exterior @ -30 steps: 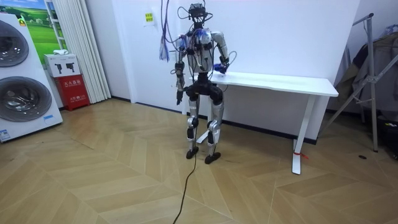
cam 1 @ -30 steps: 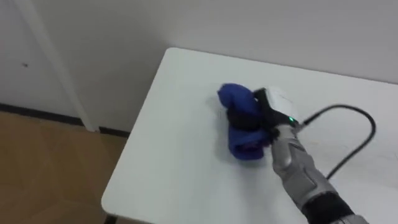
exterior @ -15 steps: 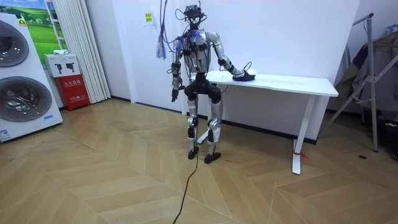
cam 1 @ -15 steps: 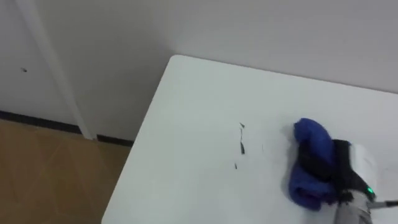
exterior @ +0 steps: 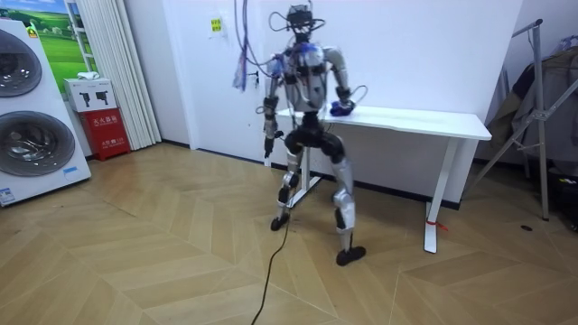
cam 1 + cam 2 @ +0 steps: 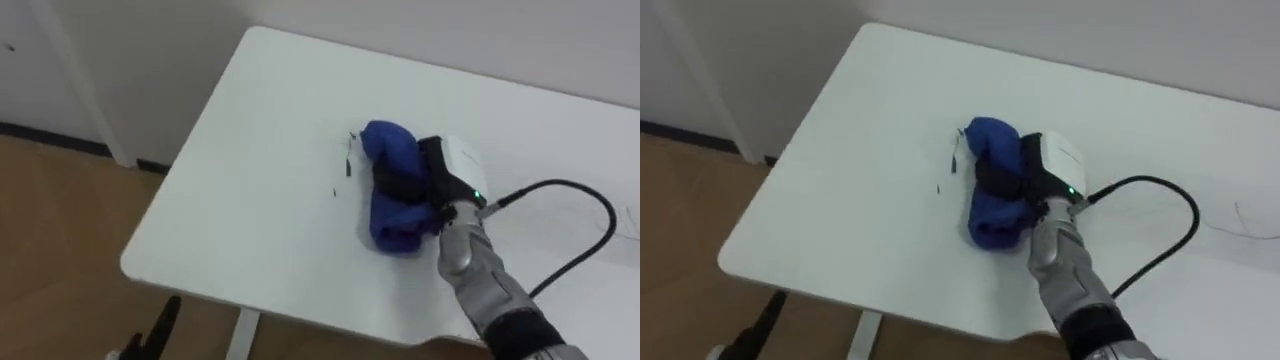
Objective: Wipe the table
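Right hand (image 6: pixel 447 180) curled round the soft blue cloth (image 6: pixel 387 152) on the white table (image 6: pixel 230 180), light, floppy stuff, best gripped across its bunched middle.

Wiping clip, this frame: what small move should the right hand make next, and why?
Probably slide the blue cloth a little toward the robot's left. The right hand grips it with curled fingers on the white table, and short dark marks lie just beside the cloth's left edge, not yet covered. The left hand hangs idle at its side.
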Controlling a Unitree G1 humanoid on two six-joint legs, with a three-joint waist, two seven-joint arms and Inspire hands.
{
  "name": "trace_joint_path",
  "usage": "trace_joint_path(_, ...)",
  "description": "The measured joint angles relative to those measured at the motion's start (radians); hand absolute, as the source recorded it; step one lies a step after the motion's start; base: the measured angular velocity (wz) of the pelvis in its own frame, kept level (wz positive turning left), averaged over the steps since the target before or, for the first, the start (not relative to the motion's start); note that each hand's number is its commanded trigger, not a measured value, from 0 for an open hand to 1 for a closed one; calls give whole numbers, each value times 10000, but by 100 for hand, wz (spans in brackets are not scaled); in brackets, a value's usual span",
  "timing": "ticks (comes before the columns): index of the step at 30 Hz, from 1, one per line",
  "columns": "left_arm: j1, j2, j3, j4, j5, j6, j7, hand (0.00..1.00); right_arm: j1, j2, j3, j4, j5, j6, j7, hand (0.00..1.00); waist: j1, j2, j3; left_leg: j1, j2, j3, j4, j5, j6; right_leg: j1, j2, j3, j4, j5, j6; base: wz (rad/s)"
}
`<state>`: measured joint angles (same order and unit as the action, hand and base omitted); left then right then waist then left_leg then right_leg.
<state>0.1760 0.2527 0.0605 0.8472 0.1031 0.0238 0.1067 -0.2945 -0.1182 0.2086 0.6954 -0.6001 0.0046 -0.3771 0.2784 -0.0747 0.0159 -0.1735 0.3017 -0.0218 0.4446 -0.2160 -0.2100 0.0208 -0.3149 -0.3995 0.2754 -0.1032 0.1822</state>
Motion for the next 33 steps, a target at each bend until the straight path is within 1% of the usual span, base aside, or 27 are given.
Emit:
trace_joint_path(1, 308, -52, 183, -111, -258, 16, -3, 0, 460, -196, -237, -99, -311, -289, -88, 100, -307, 100, -87, 49, 593, 74, -127, 374, -57, -22, 330, -303, 852, -786, -24, 79)
trace_joint_path(2, 508, -77, 192, -185, -273, 17, -7, 0, 773, -283, -428, -190, -481, -396, -122, 100, -432, 113, -89, 55, 732, 227, -188, 602, 301, 4, 400, -453, 1047, -1081, -255, 75)
trace_joint_path(3, 904, -185, 205, -225, -238, 15, -29, 0, 1519, -540, -848, -504, -853, -524, -200, 100, -574, 84, -123, 161, 654, 854, -61, 774, 570, 152, 585, -697, 1020, -1315, -573, 52)
trace_joint_path(4, 1212, -334, 291, -236, -203, 15, -29, 0, 2220, -835, -1396, -848, -1075, -694, -283, 100, -800, 107, -98, 213, 466, 1583, 239, 660, 749, 350, 803, -893, 724, -1302, -802, 45)
trace_joint_path(5, 1362, -410, 389, -235, -196, 15, -29, 0, 2418, -912, -1683, -935, -1104, -784, -299, 100, -919, 120, -96, 207, 289, 1746, 383, 560, 897, 452, 883, -1012, 552, -1282, -918, 43)
trace_joint_path(7, 1737, -528, 439, -224, 37, 22, -20, 0, 2865, -1213, -2329, -1103, -1060, -765, -304, 100, -1134, 273, -78, 317, -789, 1870, 820, -85, 1369, 650, 1091, -1215, 225, -1286, -1454, 14)
trace_joint_path(8, 1748, -562, 443, -223, 135, 28, -13, 0, 2843, -1240, -2337, -1107, -1060, -732, -259, 100, -1129, 353, -64, 378, -1044, 1865, 848, -226, 1457, 668, 1157, -1191, 161, -1266, -1511, -26)
trace_joint_path(9, 1693, -682, 463, -220, 171, 25, 0, 0, 2748, -1384, -2315, -1125, -1065, -700, -140, 100, -973, 503, -56, 523, -1569, 1879, 622, -443, 1655, 673, 1249, -1028, 166, -1285, -1719, -52)
trace_joint_path(10, 1607, -830, 414, -226, 100, 23, 1, 0, 2531, -1436, -2192, -1167, -1067, -613, 26, 100, -707, 618, -31, 675, -2162, 1879, 207, -468, 1825, 554, 1296, -683, 211, -1274, -1752, -63)
trace_joint_path(11, 1578, -918, 413, -224, 51, 19, 1, 0, 2357, -1426, -2112, -1191, -1096, -476, 131, 100, -554, 726, -37, 766, -2383, 1887, -34, -471, 1949, 429, 1353, -498, 226, -1256, -1803, -103)
trace_joint_path(12, 1537, -1081, 491, -202, 48, 18, 28, 0, 1980, -1407, -1787, -1302, -1231, -126, 346, 100, -155, 720, -62, 1024, -2473, 2109, -494, -378, 2312, 159, 1460, -10, 349, -1284, -1939, -112)
trace_joint_path(13, 1492, -1165, 556, -61, -51, 31, 139, 0, 1685, -1197, -1235, -1563, -1388, 199, 599, 100, 141, 845, -76, 1260, -2506, 2132, -828, -211, 2255, -38, 1614, 376, 344, -1279, -2182, -122)
trace_joint_path(14, 1426, -1203, 559, -56, -191, 160, 243, 0, 1350, -1056, -605, -1729, -1614, 388, 859, 100, 302, 787, -70, 1418, -2488, 2133, -1150, -53, 2181, -111, 1794, 632, 214, -1228, -2533, -74)
trace_joint_path(15, 1429, -1207, 558, -93, -261, 223, 299, 0, 1128, -997, -287, -1741, -1743, 422, 998, 100, 316, 775, -76, 1463, -2471, 2137, -1292, -2, 2139, -134, 1868, 707, 108, -1194, -2590, -40)
trace_joint_path(16, 1400, -1205, 557, -134, -324, 353, 404, 0, 778, -711, 96, -1735, -1931, 431, 1215, 100, 237, 703, -61, 1490, -2442, 2109, -1493, 77, 2085, -150, 1978, 752, -78, -1127, -2664, -9)
trace_joint_path(18, 1291, -1208, 540, -132, -329, 491, 420, 0, 700, -488, 399, -1806, -1940, 331, 1291, 100, 273, 572, -95, 1489, -2469, 2005, -1774, 185, 2050, -96, 2037, 701, -319, -1018, -2485, 19)
trace_joint_path(19, 1299, -1205, 537, -132, -328, 539, 419, 0, 701, -485, 444, -1861, -1873, 223, 1279, 100, 241, 497, -82, 1498, -2514, 1802, -1842, 212, 2036, -9, 2012, 599, -405, -945, -2286, 34)
trace_joint_path(20, 1316, -1179, 541, -145, -345, 566, 421, 0, 706, -497, 436, -1838, -1763, 169, 1248, 100, 206, 442, -72, 1503, -2552, 1723, -1898, 228, 2037, 16, 1962, 516, -401, -933, -2051, 48)
trace_joint_path(21, 1415, -1131, 555, -186, -347, 587, 431, 0, 723, -533, 407, -1698, -1627, 14, 1045, 100, 9, 342, -46, 1502, -2620, 1495, -1928, 235, 2032, 166, 1913, 374, -430, -854, -1559, 53)
trace_joint_path(22, 1551, -1118, 589, -290, -339, 586, 433, 0, 955, -558, 319, -1519, -1641, -205, 803, 100, -151, 274, -57, 1507, -2642, 1307, -1930, 237, 2026, 321, 1932, 343, -541, -835, -1392, 57)
trace_joint_path(23, 1610, -1113, 608, -308, -337, 576, 429, 0, 1054, -558, 267, -1411, -1620, -346, 643, 100, -268, 277, -56, 1512, -2666, 1203, -1932, 242, 2017, 425, 1943, 254, -627, -826, -1374, 59)
trace_joint_path(24, 1678, -1129, 716, -307, -231, 570, 405, 0, 1369, -559, 0, -1276, -1576, -648, 293, 100, -480, 165, -100, 1549, -2726, 992, -1933, 247, 2009, 671, 1944, 6, -778, -822, -1331, 56)
trace_joint_path(25, 1743, -1166, 968, -298, 6, 550, 382, 0, 1794, -560, -398, -1231, -1555, -903, -36, 100, -581, 158, -90, 1644, -2746, 971, -1967, 248, 2007, 872, 1946, -111, -924, -814, -1304, 45)
trace_joint_path(28, 2070, -1157, 1663, -268, 446, 444, 384, 0, 2770, -811, -1310, -1206, -1442, -1249, -676, 100, -842, 110, -120, 1953, -2814, 939, -2107, 243, 2003, 1299, 1935, -254, -1157, -766, -1203, 14)
trace_joint_path(30, 2235, -1050, 1903, -243, 462, 425, 389, 0, 3206, -1108, -1819, -1020, -1241, -1263, -968, 100, -905, 119, -130, 2188, -2852, 933, -2216, 240, 2009, 1544, 1927, -256, -1247, -733, -1148, 6)
trace_joint_path(31, 2308, -971, 1973, -230, 455, 426, 392, 0, 3214, -1284, -1997, -771, -1053, -1236, -1060, 100, -896, 127, -163, 2253, -2859, 914, -2239, 228, 2028, 1601, 1925, -243, -1231, -729, -1141, -5)
trace_joint_path(33, 2290, -916, 1960, -263, 457, 427, 326, 0, 3101, -1529, -2108, -502, -949, -1115, -1040, 100, -920, 145, -166, 2232, -2855, 864, -2213, 203, 2045, 1636, 1925, -253, -1207, -727, -1138, -3)
